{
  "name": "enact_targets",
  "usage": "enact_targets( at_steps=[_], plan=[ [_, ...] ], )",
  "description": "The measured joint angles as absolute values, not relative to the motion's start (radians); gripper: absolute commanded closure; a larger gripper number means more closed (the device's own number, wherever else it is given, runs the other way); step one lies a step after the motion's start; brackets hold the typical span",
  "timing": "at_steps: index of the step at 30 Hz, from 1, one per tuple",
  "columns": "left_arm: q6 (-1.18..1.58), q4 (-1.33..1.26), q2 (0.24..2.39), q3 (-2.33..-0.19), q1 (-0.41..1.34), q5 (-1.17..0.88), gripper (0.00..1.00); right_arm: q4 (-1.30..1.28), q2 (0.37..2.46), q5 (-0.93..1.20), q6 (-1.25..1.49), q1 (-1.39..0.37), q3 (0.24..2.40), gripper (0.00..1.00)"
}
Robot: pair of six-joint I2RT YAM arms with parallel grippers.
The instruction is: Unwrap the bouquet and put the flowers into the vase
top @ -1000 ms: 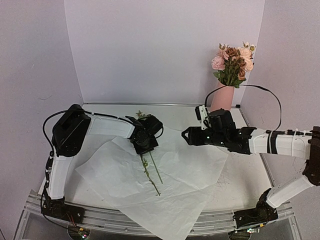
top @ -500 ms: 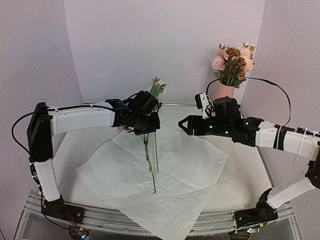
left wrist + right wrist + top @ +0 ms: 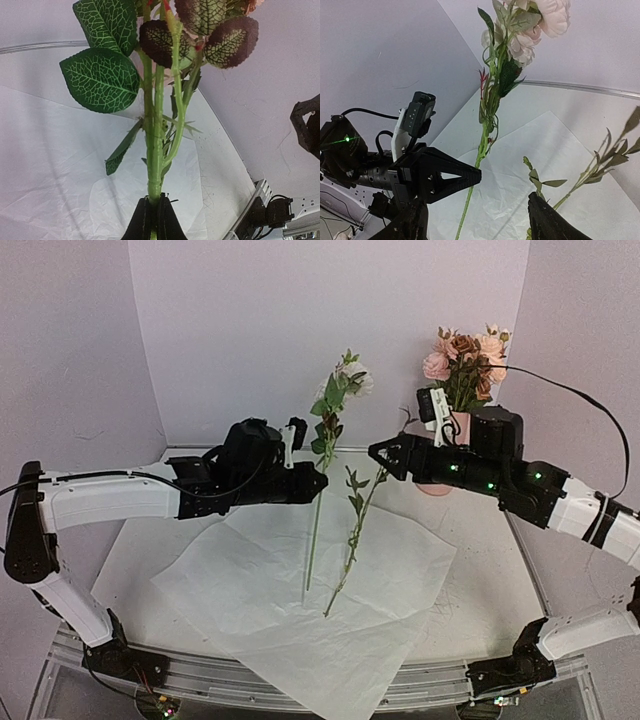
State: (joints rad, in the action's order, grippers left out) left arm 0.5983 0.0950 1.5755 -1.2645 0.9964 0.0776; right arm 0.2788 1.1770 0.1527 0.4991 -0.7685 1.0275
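- While pinched low on its stem by the fully closed left gripper (image 3: 305,483), held upright above the white paper (image 3: 250,590): one pale rose (image 3: 352,380).
- Slanting just beside it: a leafy stem (image 3: 352,540), lower end near the paper; cannot tell what holds it.
- Right gripper (image 3: 385,455): jaws well apart, gripping nothing, near the rose.
- Behind it, back right: pink vase (image 3: 458,426) with other roses (image 3: 465,360) standing inside.

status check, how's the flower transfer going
Left end effector shut on rose stem, upright over wrapping paper. Right end effector open, close by. Second leafy stem leans between them. Pink vase partly behind right arm.
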Motion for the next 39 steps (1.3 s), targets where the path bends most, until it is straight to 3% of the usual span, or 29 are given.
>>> enact_targets(
  at_steps=[8,16,28,30,35,37,39],
  plan=[
    [0.598,0.059,1.547,-1.236,0.995,0.079,1.00,0.261,1.203,0.143,0.523,-0.768,1.028,0.31],
    [0.592,0.058,1.473,-1.191,0.995,0.071,1.00,0.285,1.358,0.197,0.511,-0.768,1.024,0.28],
    [0.594,0.049,1.379,-1.146,0.995,0.071,1.00,0.568,1.613,0.429,0.513,-0.768,0.900,0.31],
    [0.594,0.048,1.376,-1.142,0.995,0.071,1.00,0.612,1.656,0.464,0.522,-0.769,0.899,0.33],
    [0.594,0.049,1.375,-1.137,0.995,0.071,0.99,0.695,1.733,0.518,0.547,-0.772,0.903,0.52],
    [0.594,0.048,1.375,-1.137,0.995,0.071,0.99,0.718,1.753,0.532,0.561,-0.774,0.906,0.50],
    [0.594,0.048,1.374,-1.137,0.995,0.071,0.99,0.741,1.766,0.546,0.572,-0.776,0.909,0.41]
  ],
)
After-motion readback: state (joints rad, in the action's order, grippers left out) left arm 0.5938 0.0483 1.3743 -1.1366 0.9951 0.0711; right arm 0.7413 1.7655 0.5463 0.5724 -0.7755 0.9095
